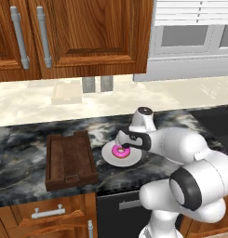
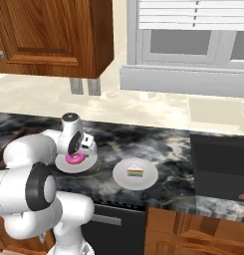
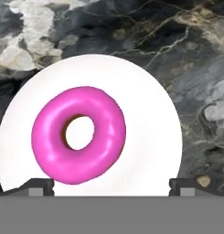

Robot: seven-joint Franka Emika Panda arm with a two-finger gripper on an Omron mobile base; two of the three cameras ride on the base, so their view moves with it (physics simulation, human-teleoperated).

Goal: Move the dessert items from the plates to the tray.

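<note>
A pink-frosted ring donut (image 3: pixel 79 135) lies on a round white plate (image 3: pixel 154 91) on the dark marble counter. My gripper (image 3: pixel 111 187) hovers just above it, open, with its fingertips (image 3: pixel 38 185) wide apart on either side of the plate's near edge. From the base, the gripper (image 1: pixel 121 145) hangs over the donut (image 1: pixel 119 151) and its plate (image 1: pixel 129 161). Left of that plate sits the dark brown slatted tray (image 1: pixel 69 160), with nothing in it. The rainbow-layered cake wedge (image 2: pixel 135 172) rests on the second white plate (image 2: pixel 149 177), to the right of the donut (image 2: pixel 75 158).
A pale beige reflection of the tray shows at the back in the wall. Wooden cabinets (image 1: pixel 69 37) hang above the counter. A dark appliance top (image 2: pixel 220 159) lies at the right. The counter's front edge (image 1: pixel 50 193) runs just before the tray.
</note>
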